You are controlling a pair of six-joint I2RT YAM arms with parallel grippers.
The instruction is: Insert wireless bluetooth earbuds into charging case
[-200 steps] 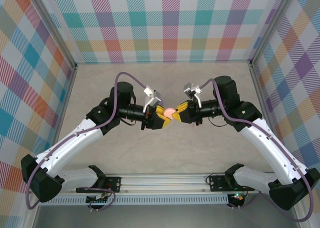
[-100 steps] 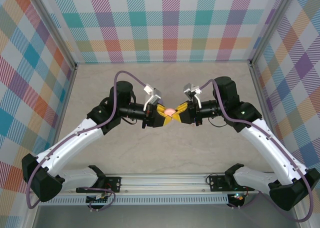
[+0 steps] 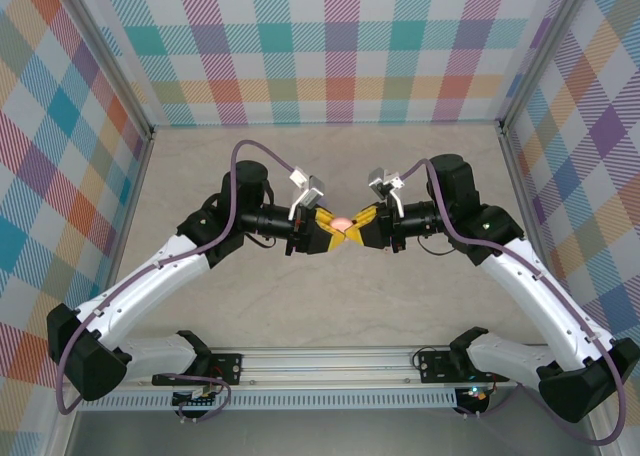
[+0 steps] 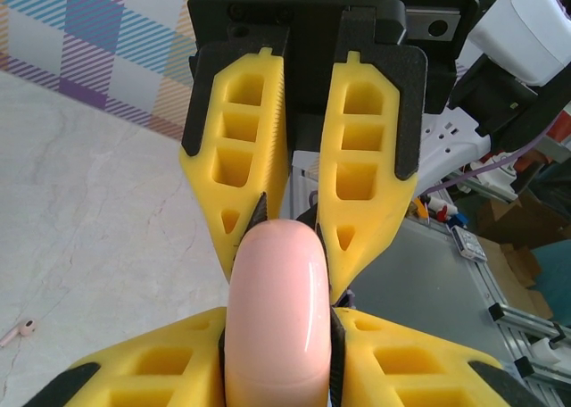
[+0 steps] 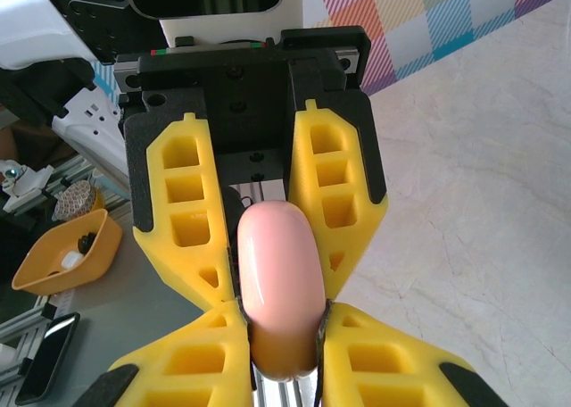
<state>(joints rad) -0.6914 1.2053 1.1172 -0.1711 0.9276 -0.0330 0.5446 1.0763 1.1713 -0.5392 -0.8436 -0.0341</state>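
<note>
The left gripper [image 4: 278,316] and right gripper [image 5: 281,307] are both clasping the pink charging case [image 4: 277,282], the left wrist view showing a pale pink earbud [image 4: 18,329] lying on the table [image 4: 89,202] to the left gripper's left.

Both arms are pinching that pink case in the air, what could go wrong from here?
The smooth, rounded pink case sits only between the tips of the left fingers and right fingers; it could slip and fall. An earbud lies on the table; a dropped case might knock it away.
</note>
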